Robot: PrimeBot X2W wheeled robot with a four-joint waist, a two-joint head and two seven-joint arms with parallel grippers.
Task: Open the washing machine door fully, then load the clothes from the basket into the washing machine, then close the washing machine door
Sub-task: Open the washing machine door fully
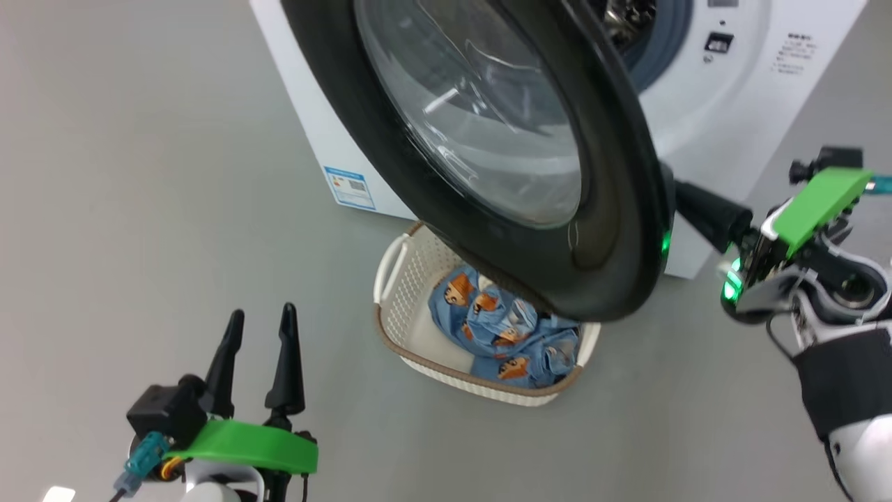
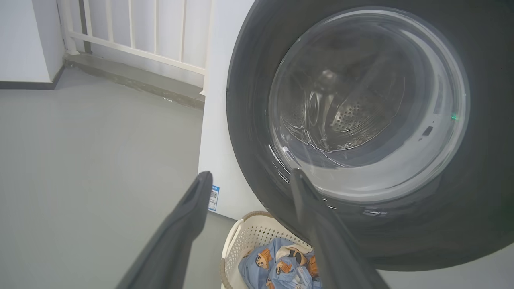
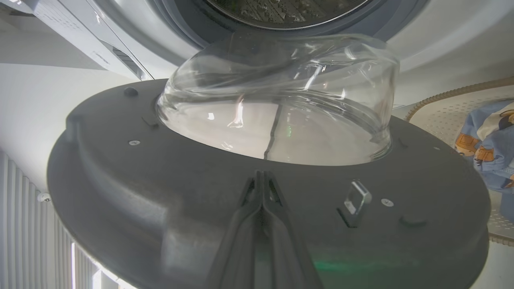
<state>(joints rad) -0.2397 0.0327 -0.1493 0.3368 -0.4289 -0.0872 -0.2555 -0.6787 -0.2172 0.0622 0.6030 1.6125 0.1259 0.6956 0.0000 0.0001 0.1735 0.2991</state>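
Observation:
The washing machine door (image 1: 613, 230) stands partly open, and its black rim overhangs the basket (image 1: 390, 279). Light-blue clothes (image 1: 502, 335) with bear faces lie in the basket. My right gripper (image 1: 686, 195) is shut, with its tips behind the door's right edge. In the right wrist view its joined fingers (image 3: 261, 188) lie against the door's inner face (image 3: 140, 180), just below the glass bowl (image 3: 281, 100). My left gripper (image 1: 261, 324) is open and holds nothing, low on the left, away from the basket. In the left wrist view its fingers (image 2: 196, 196) point toward the door (image 2: 249, 140).
The white washing machine (image 1: 697, 111) stands at the top of the head view, its drum partly seen behind the door. A blue label (image 1: 348, 187) is on its side. A white railing (image 2: 140, 40) and a step lie beyond it. Grey floor (image 1: 139, 209) spreads to the left.

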